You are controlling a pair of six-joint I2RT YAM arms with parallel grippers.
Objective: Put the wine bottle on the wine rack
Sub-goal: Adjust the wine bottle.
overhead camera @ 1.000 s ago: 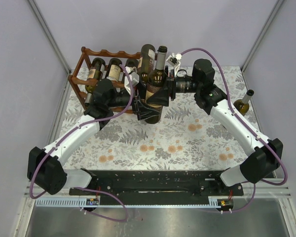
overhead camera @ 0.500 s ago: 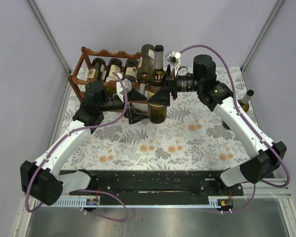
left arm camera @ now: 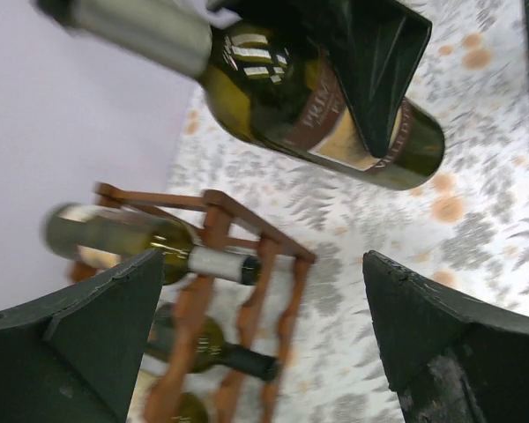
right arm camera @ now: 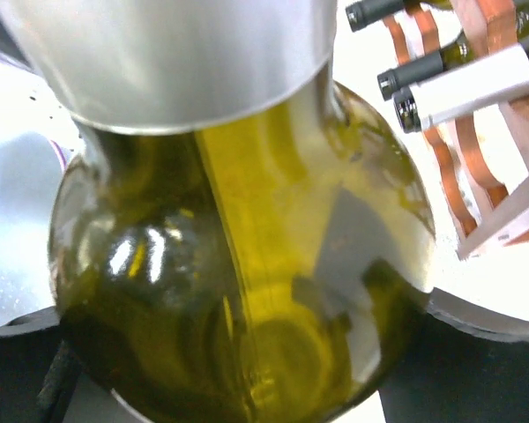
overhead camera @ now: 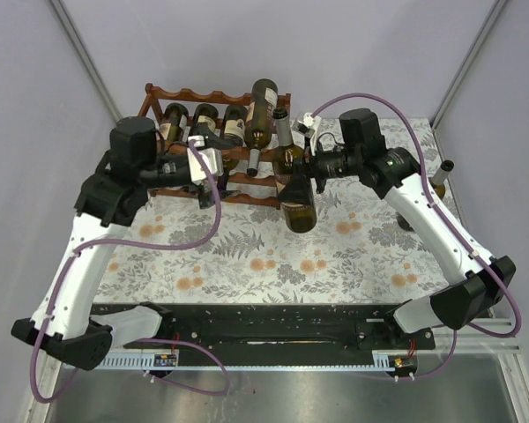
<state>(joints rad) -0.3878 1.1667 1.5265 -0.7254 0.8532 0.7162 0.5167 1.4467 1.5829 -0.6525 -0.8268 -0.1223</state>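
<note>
The right gripper (overhead camera: 296, 181) clamps the dark-green glass wine bottle (overhead camera: 301, 211) mid-body. It hangs tilted beside the reddish-brown, scalloped wooden wine rack (overhead camera: 182, 93), apparently to lay it in. The left gripper (left arm camera: 263, 260) gapes, empty.

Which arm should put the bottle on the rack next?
Right. The right gripper holds the wine bottle close to the wine rack; the left gripper is open and empty.
</note>
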